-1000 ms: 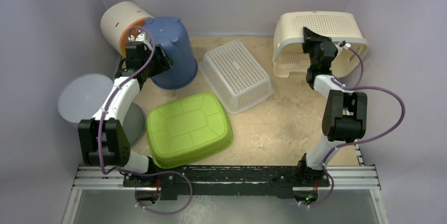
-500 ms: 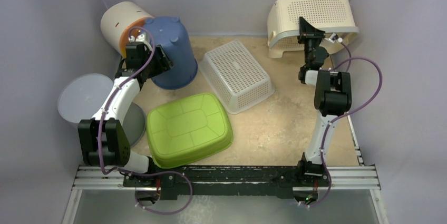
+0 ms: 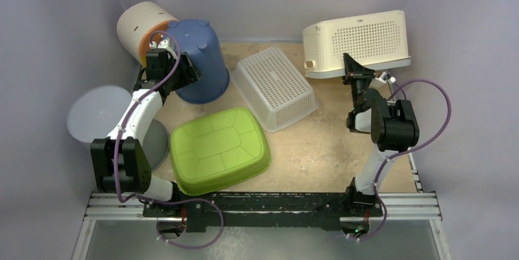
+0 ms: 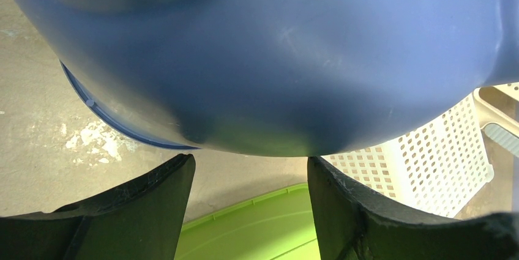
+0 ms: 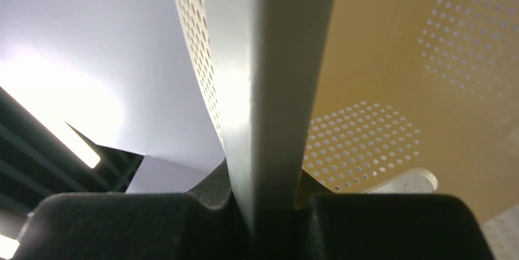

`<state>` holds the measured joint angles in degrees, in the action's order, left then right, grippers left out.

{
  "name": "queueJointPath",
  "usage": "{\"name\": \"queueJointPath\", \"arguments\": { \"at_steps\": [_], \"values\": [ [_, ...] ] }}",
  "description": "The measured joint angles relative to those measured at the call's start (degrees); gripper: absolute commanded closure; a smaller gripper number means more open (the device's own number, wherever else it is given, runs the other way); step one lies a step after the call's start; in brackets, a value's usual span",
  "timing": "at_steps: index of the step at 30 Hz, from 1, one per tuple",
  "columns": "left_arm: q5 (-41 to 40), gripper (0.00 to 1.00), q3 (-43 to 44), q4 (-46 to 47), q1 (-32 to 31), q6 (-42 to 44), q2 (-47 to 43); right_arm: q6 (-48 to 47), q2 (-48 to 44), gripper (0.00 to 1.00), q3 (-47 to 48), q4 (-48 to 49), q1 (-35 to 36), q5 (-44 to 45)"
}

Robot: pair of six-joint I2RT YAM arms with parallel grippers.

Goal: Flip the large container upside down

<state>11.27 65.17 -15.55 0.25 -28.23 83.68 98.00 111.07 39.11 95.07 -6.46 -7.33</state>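
The large container is a cream perforated basket. It hangs clear of the table at the back right, tipped so one long perforated wall faces the top camera. My right gripper is under its near edge and shut on its rim. In the right wrist view the rim runs straight down between my closed fingers, and the basket's inside fills the right. My left gripper is open and empty beside the blue bucket. In the left wrist view the bucket looms just above the fingertips.
A white perforated basket lies upside down mid-table, and a green tub lies upside down in front of it. A cream and orange bin leans at the back left behind the blue bucket. Grey round lids lie at the left edge.
My right arm has moved down a little and swung the cream basket toward the front, rotating it. Its open side no longer shows from above. The left arm has not moved.
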Motion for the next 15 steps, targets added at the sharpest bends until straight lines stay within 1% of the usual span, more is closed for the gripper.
{"name": "queueJointPath", "arguments": {
  "at_steps": [2,3,5,8,14,15],
  "values": [
    [0.00,0.33,0.00,0.00,0.00,0.00,0.00,0.00,-0.59,1.00,-2.27,0.04,-0.07,-0.31],
    [0.00,0.33,-0.02,0.02,0.00,-0.02,0.00,0.07,-0.63,0.97,-2.99,0.09,-0.20,-0.37],
    [0.00,0.33,-0.02,0.02,0.00,-0.02,0.00,0.55,-0.52,0.88,-3.54,0.13,-0.44,-0.76],
    [0.02,0.33,-0.02,0.02,0.00,-0.02,0.00,1.55,-0.42,0.72,-4.24,0.15,-0.66,-1.09],
    [0.02,0.33,-0.02,0.02,0.00,-0.02,0.00,7.85,-0.28,0.49,-11.69,0.20,-0.79,-1.22],
    [0.02,0.33,-0.02,0.02,0.00,-0.02,0.00,8.33,-0.42,0.47,-12.90,0.22,-0.98,-1.18]
  ]
}}
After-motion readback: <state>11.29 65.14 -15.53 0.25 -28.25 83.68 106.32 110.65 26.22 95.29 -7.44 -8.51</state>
